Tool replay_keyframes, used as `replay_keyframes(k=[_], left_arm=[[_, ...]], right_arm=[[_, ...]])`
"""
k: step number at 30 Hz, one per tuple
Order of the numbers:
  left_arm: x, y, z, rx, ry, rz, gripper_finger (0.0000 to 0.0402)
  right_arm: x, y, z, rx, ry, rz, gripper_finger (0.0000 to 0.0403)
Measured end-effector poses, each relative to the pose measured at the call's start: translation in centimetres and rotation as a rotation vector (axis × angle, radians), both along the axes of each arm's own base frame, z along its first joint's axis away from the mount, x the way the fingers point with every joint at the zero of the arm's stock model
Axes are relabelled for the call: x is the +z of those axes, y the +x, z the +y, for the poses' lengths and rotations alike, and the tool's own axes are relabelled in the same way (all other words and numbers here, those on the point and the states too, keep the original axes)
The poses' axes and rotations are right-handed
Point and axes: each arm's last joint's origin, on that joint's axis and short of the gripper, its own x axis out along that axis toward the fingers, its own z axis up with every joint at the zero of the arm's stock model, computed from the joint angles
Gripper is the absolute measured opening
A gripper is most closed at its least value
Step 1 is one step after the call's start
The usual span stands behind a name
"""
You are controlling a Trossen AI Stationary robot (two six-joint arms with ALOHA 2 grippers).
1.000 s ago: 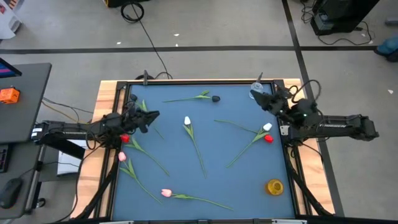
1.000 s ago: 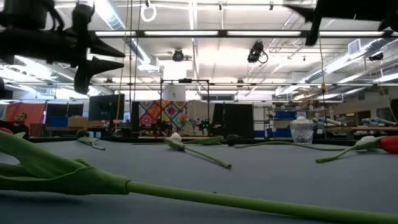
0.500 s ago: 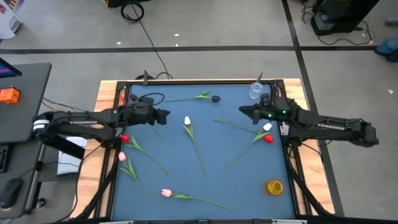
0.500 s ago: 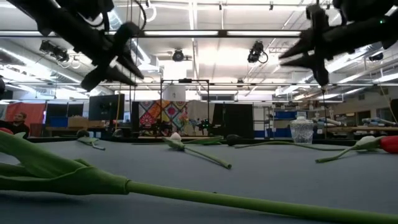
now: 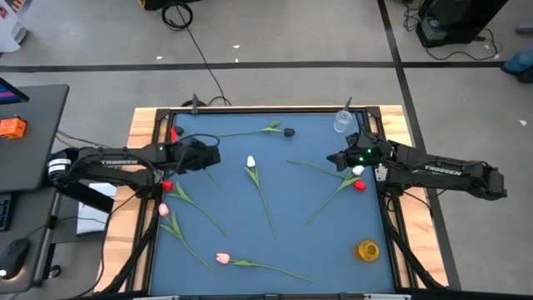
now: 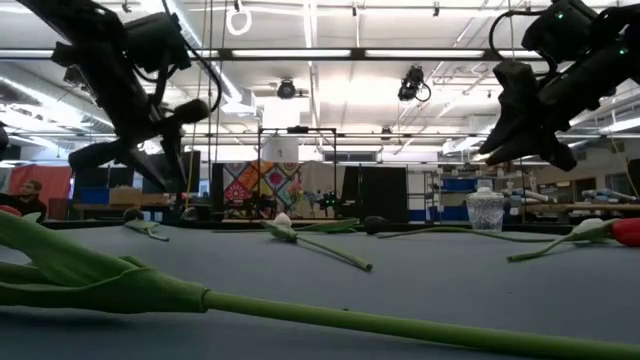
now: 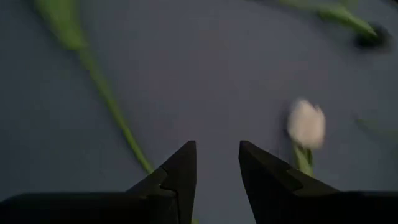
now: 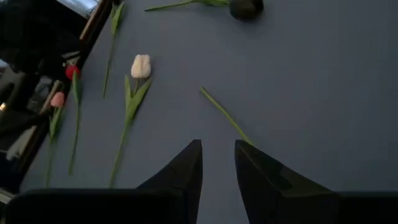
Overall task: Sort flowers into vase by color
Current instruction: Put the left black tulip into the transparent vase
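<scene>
Two dark arms hang over a blue tabletop [image 5: 275, 192] strewn with artificial tulips, none yet in a vase. The left end effector [image 5: 218, 153] hovers above the mat near the far left, fingers parted with a narrow gap and nothing between them; its wrist view shows bare mat between the tips, a green stem to one side and the white tulip [image 5: 251, 162] to the other. The right end effector [image 5: 330, 158] hangs near the right edge, its fingers likewise slightly apart and empty, just beside a second white tulip [image 5: 358, 170] and a red tulip [image 5: 361, 185] whose stems cross. A black tulip [image 5: 288, 132] lies near the far edge, a second red tulip [image 5: 166, 185] and a pink tulip [image 5: 163, 210] lie along the left edge, and another pink tulip [image 5: 222, 259] lies near the front. A clear glass vase [image 5: 342, 122] stands at the far right corner, a yellow vase [image 5: 368, 249] at the near right. The step in hand looks like the approach to a first pick. Next, each arm would need to drop onto a thin stem, close on it, and carry it upright to a vase, stem end first
</scene>
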Motion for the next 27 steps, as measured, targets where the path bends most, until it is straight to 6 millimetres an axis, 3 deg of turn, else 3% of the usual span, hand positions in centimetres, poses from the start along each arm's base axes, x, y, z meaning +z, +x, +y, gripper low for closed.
replay_keyframes(k=[5, 10, 16, 22, 27], left_arm=[[1.6, -0.3, 1.9, 0.022, -0.005, 0.016, 0.0115], [3.5, -1.4, 5.3, 0.084, 0.045, 0.029, 0.0081], [5.9, -2.0, 8.6, -0.021, 0.104, 0.076, 0.0045], [4.6, -2.2, 8.8, -0.03, 0.0, 0.227, 0.004], [2.7, -1.5, 8.7, 0.036, -0.073, 0.373, 0.0092]], right_arm=[[0.0, 0.0, 0.1, 0.016, 0.062, -0.023, 0.0105], [0.0, -0.1, -0.4, -0.015, 0.052, -0.022, 0.0105], [0.0, -0.4, -0.8, -0.003, 0.093, -0.033, 0.0119], [-0.8, -1.0, -0.5, -0.004, 0.182, 0.04, 0.0182], [-1.6, -1.7, -0.2, -0.061, 0.256, 0.14, 0.0235]])
